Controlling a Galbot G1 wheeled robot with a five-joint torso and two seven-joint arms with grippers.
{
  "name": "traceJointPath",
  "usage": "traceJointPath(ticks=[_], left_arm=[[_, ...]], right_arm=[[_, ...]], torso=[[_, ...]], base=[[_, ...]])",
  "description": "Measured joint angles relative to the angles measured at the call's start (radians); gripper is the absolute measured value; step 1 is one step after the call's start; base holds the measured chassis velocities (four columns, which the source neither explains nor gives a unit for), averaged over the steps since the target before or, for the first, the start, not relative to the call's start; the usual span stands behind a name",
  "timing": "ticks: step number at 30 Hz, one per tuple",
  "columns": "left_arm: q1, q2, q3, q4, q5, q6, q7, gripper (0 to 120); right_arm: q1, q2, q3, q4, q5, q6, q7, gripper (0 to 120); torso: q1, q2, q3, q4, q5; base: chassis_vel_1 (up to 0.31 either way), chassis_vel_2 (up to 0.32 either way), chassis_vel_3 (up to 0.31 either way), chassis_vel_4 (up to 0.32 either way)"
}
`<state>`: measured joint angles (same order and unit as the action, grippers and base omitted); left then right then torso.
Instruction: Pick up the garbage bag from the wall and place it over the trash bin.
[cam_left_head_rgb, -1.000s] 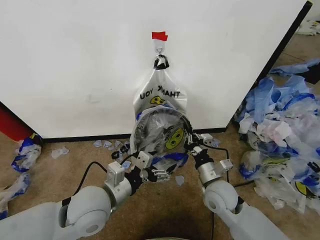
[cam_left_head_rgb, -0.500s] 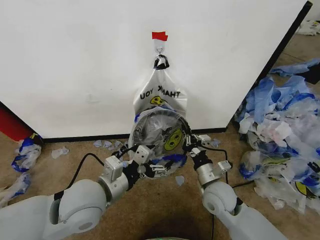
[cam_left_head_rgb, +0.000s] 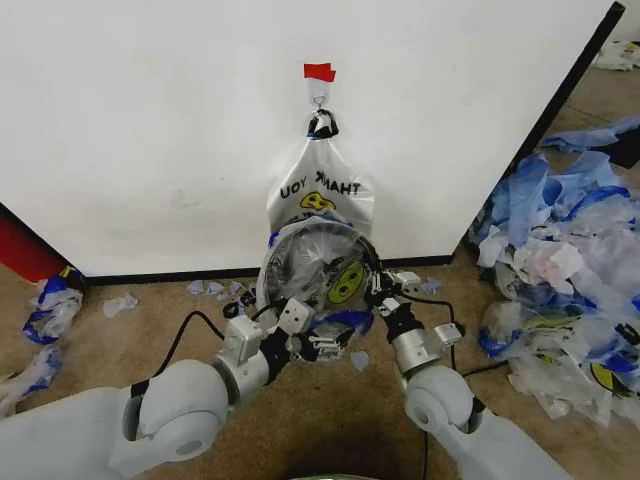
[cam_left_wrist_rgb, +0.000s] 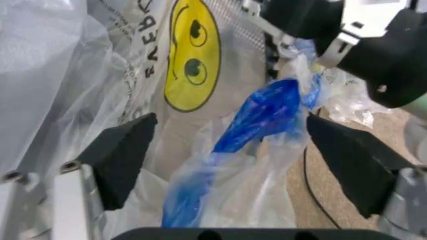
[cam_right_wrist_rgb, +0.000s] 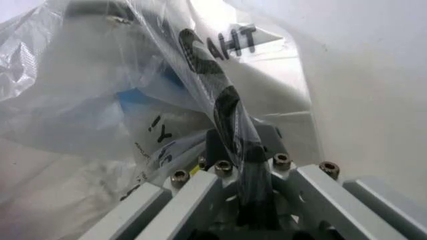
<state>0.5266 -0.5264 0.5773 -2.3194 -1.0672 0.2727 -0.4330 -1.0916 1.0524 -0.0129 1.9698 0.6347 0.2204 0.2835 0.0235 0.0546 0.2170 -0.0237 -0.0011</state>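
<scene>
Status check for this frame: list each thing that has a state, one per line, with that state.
Garbage bag: draped over the bin's mouth, blue handle hanging at the near rim.
Trash bin: covered by the bag, mesh showing through.
Second smiley bag: hanging from the hook.
Hook: holding that bag, under red tape.
Left tool: open, around the blue handle.
Right tool: shut on the garbage bag.
Plastic scraps: heaped on the floor.

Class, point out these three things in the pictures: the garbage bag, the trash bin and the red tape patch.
garbage bag (cam_left_head_rgb: 347, 280), head view, on the yellow smiley print.
trash bin (cam_left_head_rgb: 292, 262), head view, on the dark mesh seen through the clear plastic.
red tape patch (cam_left_head_rgb: 319, 72), head view, on its middle, above the hook.
</scene>
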Motion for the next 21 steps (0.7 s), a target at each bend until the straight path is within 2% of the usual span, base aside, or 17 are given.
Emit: traceJointPath(ticks=[1,7,10,15,16,21], left_arm=[[0.000,0.000,0.000,0.000,0.000,0.000,0.000,84],[-0.004,-0.001,0.017,0.003,0.000,-0.001,-0.001,57],[-0.004,0.002,0.021,0.001,0.000,-0.001,0.000,51],[-0.003,0.005,0.023,-0.001,-0.001,-0.003,0.000,30],[-0.003,0.005,0.023,-0.001,-0.001,-0.003,0.000,30],[-0.002,0.011,0.020,-0.003,-0.006,-0.008,0.000,10]], right_arm=[[0.000,0.000,0.000,0.000,0.000,0.000,0.000,0],[0.002,-0.007,0.004,0.000,0.001,0.001,0.004,0],[0.004,-0.007,0.004,-0.001,0.002,0.001,0.006,0],[0.008,-0.005,0.001,-0.003,0.003,0.001,0.008,0],[0.008,-0.005,0.001,-0.003,0.003,0.001,0.008,0],[0.011,-0.004,0.000,-0.005,0.004,0.001,0.012,0]], torso=[[0.000,0.000,0.000,0.0000,0.0000],[0.000,0.000,0.000,0.0000,-0.0001],[0.000,0.000,0.000,0.0001,0.0000],[0.000,0.000,0.000,0.0001,-0.0001],[0.000,0.000,0.000,0.0001,-0.0001],[0.000,0.000,0.000,0.0000,0.0000]], base=[[0.000,0.000,0.000,0.000],[0.000,0.000,0.000,0.000],[0.000,0.000,0.000,0.000],[0.000,0.000,0.000,0.000],[0.000,0.000,0.000,0.000],[0.000,0.000,0.000,0.000]])
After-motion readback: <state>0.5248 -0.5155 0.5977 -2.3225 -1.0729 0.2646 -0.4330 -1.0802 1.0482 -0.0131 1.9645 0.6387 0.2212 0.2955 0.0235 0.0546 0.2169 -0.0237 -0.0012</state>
